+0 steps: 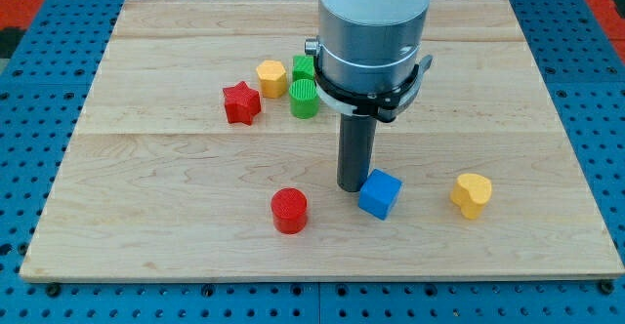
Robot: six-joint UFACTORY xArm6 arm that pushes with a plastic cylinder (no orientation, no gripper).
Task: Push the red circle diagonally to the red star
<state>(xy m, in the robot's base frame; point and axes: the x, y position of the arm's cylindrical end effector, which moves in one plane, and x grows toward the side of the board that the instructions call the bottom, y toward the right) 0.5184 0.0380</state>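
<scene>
The red circle (289,210) lies on the wooden board (146,168) below the middle. The red star (241,102) lies up and to the view's left of it, well apart. My tip (353,188) rests on the board to the view's right of the red circle, with a gap between them. The tip is right beside the blue cube (379,193), close to touching its left side.
A yellow hexagon (270,76) and two green blocks (305,99) (304,68) cluster just right of the red star. A yellow heart (472,194) lies at the view's right. The arm's wide body (371,31) hangs over the board's middle top.
</scene>
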